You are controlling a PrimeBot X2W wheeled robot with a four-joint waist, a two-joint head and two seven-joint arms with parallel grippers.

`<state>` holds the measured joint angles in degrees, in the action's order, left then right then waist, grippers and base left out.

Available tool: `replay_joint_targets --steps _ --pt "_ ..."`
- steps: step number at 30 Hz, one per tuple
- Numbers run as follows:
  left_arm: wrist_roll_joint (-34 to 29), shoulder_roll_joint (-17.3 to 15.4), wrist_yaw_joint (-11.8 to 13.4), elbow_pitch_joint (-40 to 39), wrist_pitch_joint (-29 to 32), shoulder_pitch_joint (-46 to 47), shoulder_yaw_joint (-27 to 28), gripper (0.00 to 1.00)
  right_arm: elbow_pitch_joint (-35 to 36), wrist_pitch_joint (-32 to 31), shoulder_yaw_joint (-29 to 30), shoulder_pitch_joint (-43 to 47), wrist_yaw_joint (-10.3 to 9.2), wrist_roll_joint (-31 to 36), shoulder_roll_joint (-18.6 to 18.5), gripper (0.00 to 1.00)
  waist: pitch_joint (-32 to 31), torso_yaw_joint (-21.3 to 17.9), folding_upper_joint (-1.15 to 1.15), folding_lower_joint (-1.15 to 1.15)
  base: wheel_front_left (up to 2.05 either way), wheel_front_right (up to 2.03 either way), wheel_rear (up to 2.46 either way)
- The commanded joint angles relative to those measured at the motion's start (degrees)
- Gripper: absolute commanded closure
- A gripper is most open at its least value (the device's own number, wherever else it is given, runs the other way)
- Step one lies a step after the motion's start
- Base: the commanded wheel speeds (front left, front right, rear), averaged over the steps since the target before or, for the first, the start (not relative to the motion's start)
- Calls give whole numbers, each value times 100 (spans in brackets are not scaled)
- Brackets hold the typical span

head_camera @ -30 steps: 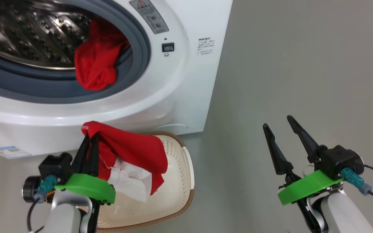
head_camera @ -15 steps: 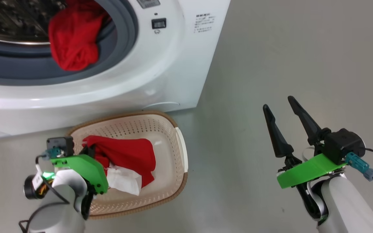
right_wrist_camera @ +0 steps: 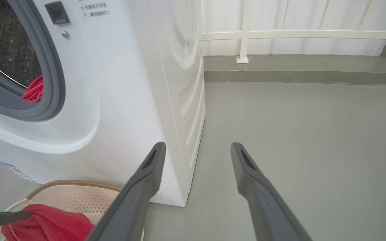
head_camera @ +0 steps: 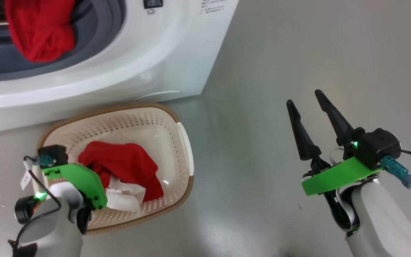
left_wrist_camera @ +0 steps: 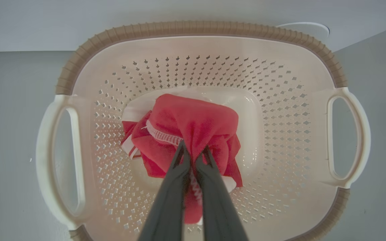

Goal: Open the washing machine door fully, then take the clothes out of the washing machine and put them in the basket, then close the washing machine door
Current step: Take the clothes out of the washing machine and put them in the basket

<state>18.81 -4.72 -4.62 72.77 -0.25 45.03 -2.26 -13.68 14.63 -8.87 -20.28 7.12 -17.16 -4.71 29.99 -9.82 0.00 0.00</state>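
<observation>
Basket [head_camera: 186, 150] stood on the floor [head_camera: 298, 53] just before the washer [head_camera: 155, 53], one red garment [head_camera: 120, 164] inside, another garment [head_camera: 39, 32] on the gasket [head_camera: 98, 25]; right gripper [head_camera: 303, 97] spread, empty. Left wrist: left gripper [left_wrist_camera: 194, 152] pinched the basket garment. Right wrist: fingers [right_wrist_camera: 146, 180] apart over floor.

A cream perforated plastic basket with brown woven-look rim [head_camera: 120, 107] stands on the grey floor [head_camera: 262, 64] just beside the white washing machine [head_camera: 162, 53]. A red garment with white patches [head_camera: 127, 164] lies inside it, under the left gripper [head_camera: 93, 178]. Another red bundle [head_camera: 37, 32] hangs over the machine's grey gasket [head_camera: 98, 21]. The right gripper [head_camera: 303, 98] hangs over the floor, fingers apart.
</observation>
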Motion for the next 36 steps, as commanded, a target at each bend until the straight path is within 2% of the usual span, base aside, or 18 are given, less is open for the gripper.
replay_joint_targets --steps 1,10,14,16,17,18,19,33,36 --pt "47 -231 -42 -8 58 17 107 100 149 37 -152 -22 36 -22 40 0 188 -125 0 0 0 0 0" --pt "119 -272 -39 88 592 45 47 100 161 37 -156 -138 36 -36 69 0 426 -226 0 0 0 0 0" --pt "164 -248 -14 100 630 18 40 100 125 37 -135 -151 36 -32 73 0 391 -208 0 0 0 0 0" --pt "195 -236 -6 102 484 1 53 71 107 37 -135 -146 36 -20 76 0 321 -189 0 0 0 0 0" --pt "217 -223 -13 103 412 -18 63 60 101 37 -134 -137 36 -14 79 0 279 -176 0 0 0 0 0" --pt "246 -210 -24 103 328 -37 78 27 98 37 -131 -126 36 -10 80 0 234 -160 0 0 0 0 0" --pt "269 -204 -24 104 231 -60 94 0 92 37 -130 -113 36 -7 78 0 183 -143 0 0 0 0 0" --pt "352 -26 -143 11 -1169 -401 1 0 -15 37 -123 225 36 49 -57 0 -775 221 0 0 0 0 0" --pt "357 7 -173 -35 -1285 -484 -35 0 -35 37 -132 286 36 58 -75 0 -944 265 0 0 0 0 0"
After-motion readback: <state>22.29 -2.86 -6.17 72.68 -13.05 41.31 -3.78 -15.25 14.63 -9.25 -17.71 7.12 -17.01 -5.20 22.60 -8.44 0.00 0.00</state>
